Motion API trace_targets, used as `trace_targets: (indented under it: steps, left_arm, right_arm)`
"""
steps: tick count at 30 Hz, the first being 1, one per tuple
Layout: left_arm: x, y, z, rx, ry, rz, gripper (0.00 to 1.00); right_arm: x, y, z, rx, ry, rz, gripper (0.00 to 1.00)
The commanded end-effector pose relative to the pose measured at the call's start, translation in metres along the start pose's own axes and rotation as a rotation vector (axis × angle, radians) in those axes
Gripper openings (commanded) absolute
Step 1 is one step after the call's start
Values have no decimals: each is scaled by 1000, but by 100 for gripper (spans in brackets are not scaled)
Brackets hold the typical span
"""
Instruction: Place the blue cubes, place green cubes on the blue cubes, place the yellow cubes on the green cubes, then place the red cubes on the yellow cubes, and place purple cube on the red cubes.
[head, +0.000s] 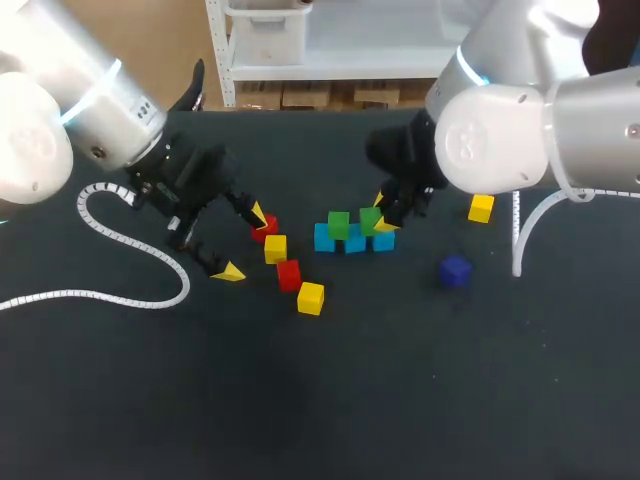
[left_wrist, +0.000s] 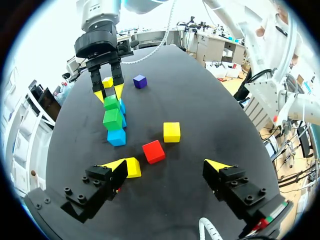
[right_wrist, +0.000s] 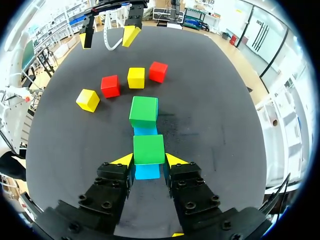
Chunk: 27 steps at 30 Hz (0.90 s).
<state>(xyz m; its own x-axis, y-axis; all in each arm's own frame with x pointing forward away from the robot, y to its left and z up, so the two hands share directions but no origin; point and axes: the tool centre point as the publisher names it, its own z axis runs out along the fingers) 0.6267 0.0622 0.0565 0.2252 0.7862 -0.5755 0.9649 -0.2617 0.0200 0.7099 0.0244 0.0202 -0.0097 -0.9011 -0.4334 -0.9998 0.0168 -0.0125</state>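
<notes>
Three blue cubes (head: 354, 243) stand in a row at mid-table. One green cube (head: 338, 224) rests on the row's left part. My right gripper (head: 385, 218) is shut on a second green cube (right_wrist: 149, 149), which sits on a blue cube (right_wrist: 148, 172) at the row's right part. To the left, my left gripper (left_wrist: 167, 165) hangs open over a red cube (left_wrist: 153, 151), with a yellow cube (left_wrist: 131, 167) by one finger. Another yellow cube (head: 310, 298) and a red cube (head: 263, 230) lie close by. The purple cube (head: 455, 270) lies to the right.
A lone yellow cube (head: 481, 208) lies at the right, behind the purple one. A white coiled cable (head: 130, 250) trails over the table's left side. My right arm's bulk hangs above the back right of the table.
</notes>
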Motion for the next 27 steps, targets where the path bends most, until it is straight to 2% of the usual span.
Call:
trace_targets:
  steps: [1, 24, 27]
  left_arm:
    - [1, 2, 0, 2, -1, 2, 100]
    - [1, 2, 0, 2, -1, 2, 100]
    - [1, 2, 0, 2, -1, 2, 100]
  right_arm:
    - [1, -1, 0, -1, -6, 2, 0]
    - [-1, -4, 3, -10, -12, 12, 0]
    - [-2, -3, 4, -13, -11, 13, 12]
